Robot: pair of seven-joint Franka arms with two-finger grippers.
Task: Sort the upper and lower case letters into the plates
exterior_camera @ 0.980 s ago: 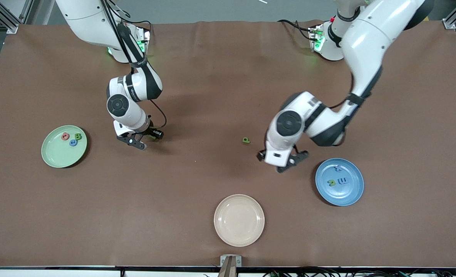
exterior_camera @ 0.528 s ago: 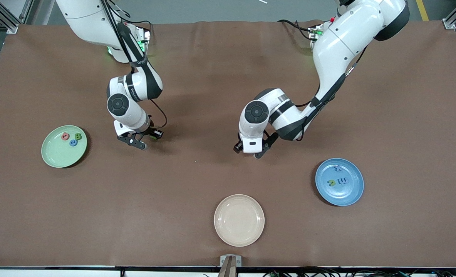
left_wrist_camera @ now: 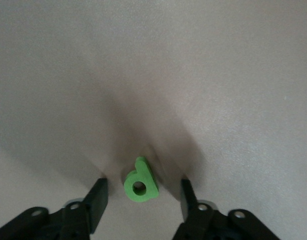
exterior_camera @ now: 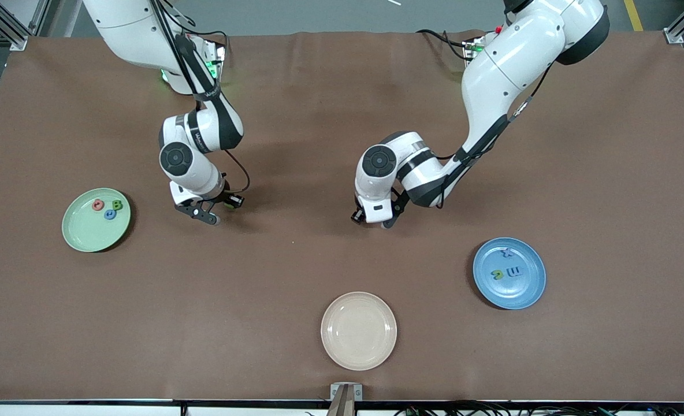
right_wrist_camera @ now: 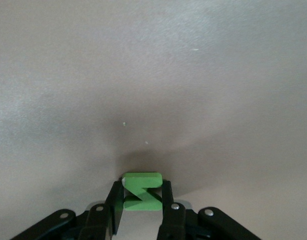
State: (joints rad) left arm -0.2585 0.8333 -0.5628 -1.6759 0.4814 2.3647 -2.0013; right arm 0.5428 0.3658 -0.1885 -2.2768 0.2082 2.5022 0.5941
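My left gripper (left_wrist_camera: 142,201) is open and low over the table's middle, with a green letter (left_wrist_camera: 140,183) lying flat on the cloth between its fingers (left_wrist_camera: 97,202). In the front view that gripper (exterior_camera: 372,220) hides the letter. My right gripper (right_wrist_camera: 142,192) is shut on a green Z letter (right_wrist_camera: 142,191), low over the table beside the light green plate (exterior_camera: 85,237); it also shows in the front view (exterior_camera: 206,212). The green plate holds a red-pink (exterior_camera: 97,204), a green (exterior_camera: 116,204) and a blue letter (exterior_camera: 110,214). The blue plate (exterior_camera: 524,292) holds three letters (exterior_camera: 515,272).
A cream plate (exterior_camera: 358,330) lies near the table's front edge, nearer to the front camera than my left gripper. Brown cloth covers the whole table.
My left arm has swung from beside the blue plate toward the table's middle and come down over the green letter, which it now covers in the front view. The right arm has barely moved.
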